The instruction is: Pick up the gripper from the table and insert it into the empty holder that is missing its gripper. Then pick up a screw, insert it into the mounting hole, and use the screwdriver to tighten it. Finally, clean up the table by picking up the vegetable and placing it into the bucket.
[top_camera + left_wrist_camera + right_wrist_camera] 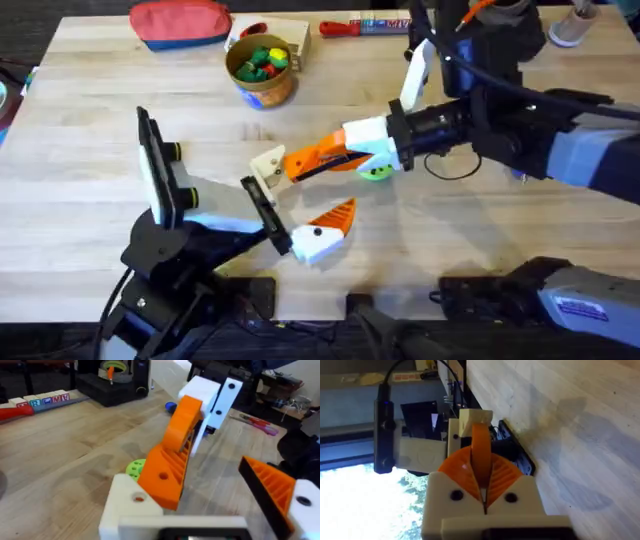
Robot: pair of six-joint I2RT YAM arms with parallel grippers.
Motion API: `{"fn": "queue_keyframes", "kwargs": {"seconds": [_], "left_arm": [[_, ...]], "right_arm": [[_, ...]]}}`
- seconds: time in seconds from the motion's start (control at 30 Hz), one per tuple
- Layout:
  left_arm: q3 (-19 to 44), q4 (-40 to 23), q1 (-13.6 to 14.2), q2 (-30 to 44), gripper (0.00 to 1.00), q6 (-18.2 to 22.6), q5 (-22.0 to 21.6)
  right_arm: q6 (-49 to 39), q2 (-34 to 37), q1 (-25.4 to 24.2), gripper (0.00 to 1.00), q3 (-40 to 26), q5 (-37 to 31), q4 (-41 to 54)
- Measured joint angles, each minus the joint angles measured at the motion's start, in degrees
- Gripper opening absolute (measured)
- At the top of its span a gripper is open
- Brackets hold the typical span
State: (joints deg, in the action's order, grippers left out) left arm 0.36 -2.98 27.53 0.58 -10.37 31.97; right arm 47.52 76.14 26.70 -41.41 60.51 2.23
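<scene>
While the right end effector (345, 158) clamps the loose orange gripper (318, 162), its tip meets the bare white holder (268, 166) on the left end effector (300, 205), which stands open at mid-counter (90, 120). From the right fingers the wedge points toward nine o'clock, its long axis running three to nine, seemingly almost seated.

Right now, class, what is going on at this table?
The right pincer is shut on the loose orange gripper and presses it onto the bare white holder of the left pincer, which is open. Its other finger already carries an orange pad. A green disc with holes lies on the table under the right arm. The bucket already holds toy vegetables.
</scene>
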Motion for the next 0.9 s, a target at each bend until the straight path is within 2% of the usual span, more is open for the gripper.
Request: {"fn": "queue_keyframes", "kwargs": {"seconds": [0.2, 0.53, 0.9], "left_arm": [[0.0, 0.0, 0.0, 0.0, 0.935, 0.0, -0.1], [0.0, 0.0, -0.3, 0.0, 0.935, -0.2, -2.8], [0.0, -0.1, -0.2, 0.0, 0.935, -1.7, -1.5]], "right_arm": [[2.3, 1.2, 0.1, 0.003, 0.0, 0.2, -4.4], [9.4, 10.8, 2.0, 0.003, 0.0, 4.1, -19.9], [12.3, 15.6, 3.4, 0.003, 0.0, 6.4, -24.5]]}}
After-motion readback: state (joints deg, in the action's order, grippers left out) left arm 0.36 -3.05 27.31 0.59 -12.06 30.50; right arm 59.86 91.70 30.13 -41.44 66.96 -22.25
